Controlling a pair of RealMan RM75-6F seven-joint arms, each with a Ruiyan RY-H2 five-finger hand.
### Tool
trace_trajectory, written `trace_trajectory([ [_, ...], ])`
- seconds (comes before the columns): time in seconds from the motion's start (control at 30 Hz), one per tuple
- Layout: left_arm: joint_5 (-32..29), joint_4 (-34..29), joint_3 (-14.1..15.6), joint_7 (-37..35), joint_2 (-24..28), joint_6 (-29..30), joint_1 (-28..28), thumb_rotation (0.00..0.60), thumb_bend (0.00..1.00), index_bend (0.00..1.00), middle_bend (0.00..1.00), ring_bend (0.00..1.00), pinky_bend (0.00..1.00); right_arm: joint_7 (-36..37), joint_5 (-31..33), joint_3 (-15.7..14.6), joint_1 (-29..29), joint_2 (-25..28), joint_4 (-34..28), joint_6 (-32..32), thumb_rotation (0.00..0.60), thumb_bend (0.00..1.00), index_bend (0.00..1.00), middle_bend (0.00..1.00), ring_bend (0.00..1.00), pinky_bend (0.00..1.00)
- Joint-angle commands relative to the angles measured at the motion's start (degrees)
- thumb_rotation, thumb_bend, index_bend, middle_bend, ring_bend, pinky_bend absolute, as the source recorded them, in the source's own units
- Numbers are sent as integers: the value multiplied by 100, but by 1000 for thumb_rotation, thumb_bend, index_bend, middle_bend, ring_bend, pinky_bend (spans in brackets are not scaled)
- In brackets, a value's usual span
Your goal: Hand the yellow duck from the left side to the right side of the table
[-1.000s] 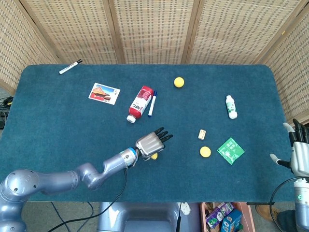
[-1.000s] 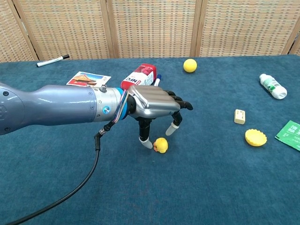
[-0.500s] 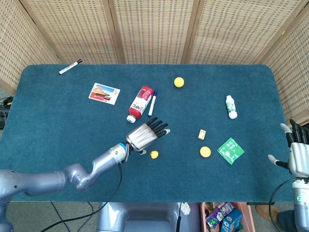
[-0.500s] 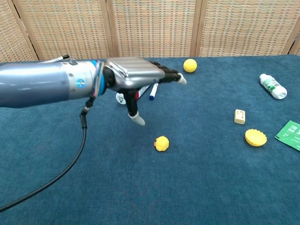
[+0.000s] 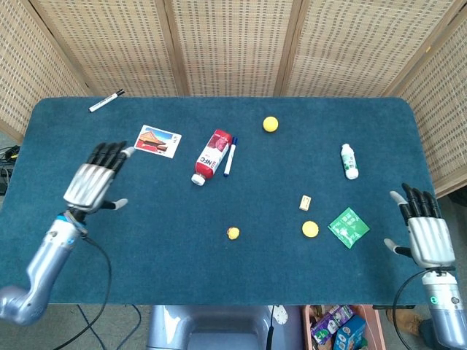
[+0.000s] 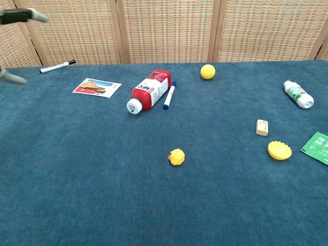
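The small yellow duck [image 5: 233,233] [image 6: 176,157] lies alone on the blue cloth near the table's middle front, nothing touching it. My left hand [image 5: 93,184] hovers far off at the left side of the table, fingers spread and empty; in the chest view only its fingertips [image 6: 23,15] show at the top left corner. My right hand [image 5: 424,233] hangs open over the table's right edge, fingers apart, holding nothing.
A red bottle [image 5: 212,156] and a blue pen [image 5: 230,157] lie behind the duck. A postcard [image 5: 157,141], a marker [image 5: 106,100], a yellow ball [image 5: 271,124], a white bottle [image 5: 349,161], a small block [image 5: 306,203], a yellow cap [image 5: 311,229] and a green packet [image 5: 348,227] are scattered about.
My left hand has let go of the duck, risen and swung far back to the left. The duck stays where it was set. My right hand has moved slightly inward.
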Motion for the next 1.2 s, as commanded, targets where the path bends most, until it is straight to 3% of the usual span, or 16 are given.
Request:
trace_trajectory([
  [0.03,-240,-445,278,-195,447,671,707,600,0,0,0,0,0,-217,-573,-165,389,-3,127,-309,600,0,0,0,0,0],
  [0.17,-510,-802,283,-342,766,907,1091,600,0,0,0,0,0,156,-1436,-341,1270,75,90,-1211,600,0,4,0,0,0],
  [0.23,-540,-1008,262,-472,947,1002,1248,600,0,0,0,0,0,929,-1750,-341,2002,-51,-79,-1955,600,0,36,0,0,0],
  [0.47,-208,-1017,186,-812,1104,1054,1448,600,0,0,0,0,0,1021,-2002,-190,2962,-686,-40,-2656,600,22,169,0,0,0],
  [0.8,-105,-979,130,-832,1095,876,1485,600,0,0,0,0,0,603,-1561,41,3572,-1506,201,-3336,600,163,306,0,0,0],
  [1.2,-25,-1036,124,-721,1056,567,1456,600,0,0,0,0,0,58,-1078,274,4100,-2667,1306,-3609,600,259,365,0,0,0],
])
